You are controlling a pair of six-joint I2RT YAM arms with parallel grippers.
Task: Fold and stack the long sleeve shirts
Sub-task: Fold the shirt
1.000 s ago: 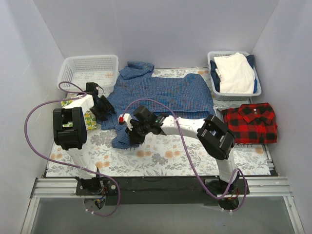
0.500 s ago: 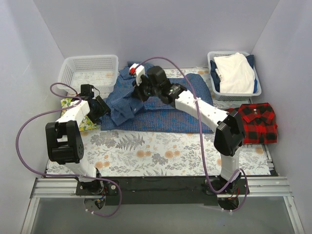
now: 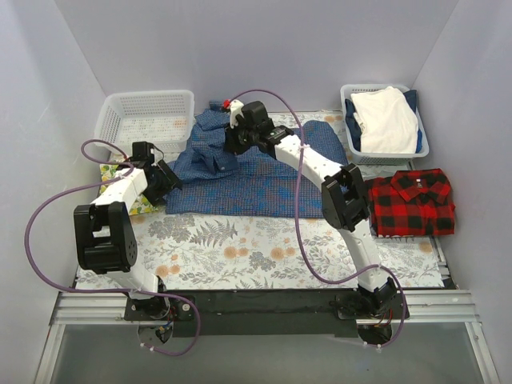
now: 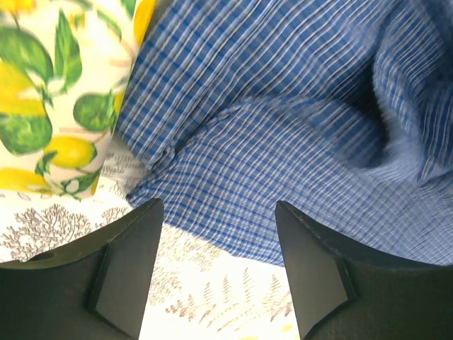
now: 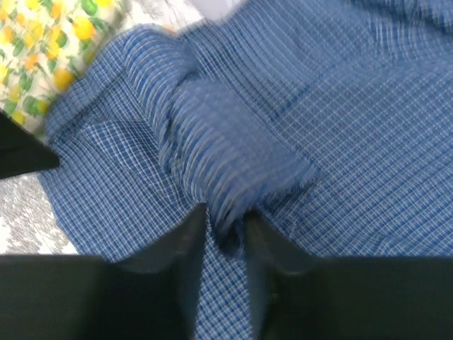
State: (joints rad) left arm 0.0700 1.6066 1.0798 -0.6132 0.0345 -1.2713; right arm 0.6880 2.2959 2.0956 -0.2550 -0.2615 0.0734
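Note:
The blue checked long sleeve shirt lies spread across the back of the table, its left sleeve thrown over the body. My right gripper hovers over that sleeve. In the right wrist view its jaws stand slightly apart and the blurred sleeve cloth is slipping out from between them. My left gripper is open at the shirt's left edge, with nothing between its fingers. The red-and-black plaid shirt lies folded at the right.
A lemon-print cloth lies under the left arm beside the shirt. An empty white basket stands at the back left. A basket at the back right holds a white garment. A floral cloth covers the table.
The right arm swung the sleeve from the table's middle up and back over the shirt body, and its jaws have parted a little. The left gripper drew slightly left and opened wider.

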